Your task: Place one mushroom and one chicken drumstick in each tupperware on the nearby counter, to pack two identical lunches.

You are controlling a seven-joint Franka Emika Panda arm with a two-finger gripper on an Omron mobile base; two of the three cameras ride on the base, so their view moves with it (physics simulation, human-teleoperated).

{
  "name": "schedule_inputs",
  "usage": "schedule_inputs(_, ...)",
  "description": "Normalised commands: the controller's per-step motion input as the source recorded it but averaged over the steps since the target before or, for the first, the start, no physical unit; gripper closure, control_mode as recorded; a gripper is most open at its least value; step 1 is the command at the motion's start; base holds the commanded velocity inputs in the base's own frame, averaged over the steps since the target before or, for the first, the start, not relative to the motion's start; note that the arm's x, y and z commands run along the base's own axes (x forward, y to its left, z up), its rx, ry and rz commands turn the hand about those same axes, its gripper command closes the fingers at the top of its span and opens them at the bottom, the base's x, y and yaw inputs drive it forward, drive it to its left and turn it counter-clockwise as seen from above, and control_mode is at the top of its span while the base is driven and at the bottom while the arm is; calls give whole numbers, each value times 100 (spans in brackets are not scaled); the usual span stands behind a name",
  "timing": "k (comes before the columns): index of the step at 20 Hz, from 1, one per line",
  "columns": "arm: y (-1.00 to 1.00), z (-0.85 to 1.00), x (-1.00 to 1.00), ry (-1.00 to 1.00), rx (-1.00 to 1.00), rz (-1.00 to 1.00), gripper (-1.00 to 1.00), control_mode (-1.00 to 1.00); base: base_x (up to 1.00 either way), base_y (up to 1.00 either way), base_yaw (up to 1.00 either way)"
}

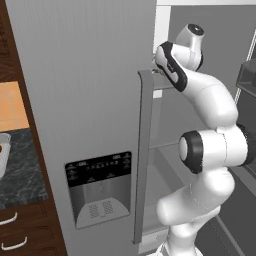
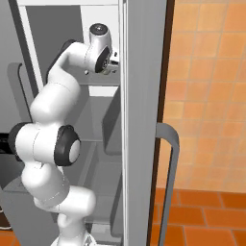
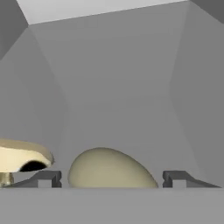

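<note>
The white arm (image 1: 210, 150) rises in folds and reaches up into the open fridge (image 1: 90, 100), its hand at an upper shelf (image 2: 103, 80). A strip of dark speckled tabletop (image 1: 20, 160) shows left of the fridge. In the hand view the fingers (image 3: 111, 179) stand wide, flanking a pale rounded mushroom (image 3: 109, 170) without gripping it. A second mushroom (image 3: 19, 157) lies beside.

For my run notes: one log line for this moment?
arm: reaching into fridge | gripper: open, straddling mushroom | second mushroom: beside | held: nothing
</note>
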Motion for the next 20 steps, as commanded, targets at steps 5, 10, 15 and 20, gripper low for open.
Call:
schedule_inputs(5, 0, -53, -1, 0, -8, 0, 100, -100, 0, 0, 0)
schedule_inputs(10, 0, -21, -21, -6, -4, 0, 100, -100, 0, 0, 0)
schedule_inputs(15, -14, -3, -98, -4, 0, -1, 100, -100, 0, 0, 0)
schedule_inputs(20, -2, 0, -100, 0, 0, 0, 100, -100, 0, 0, 0)
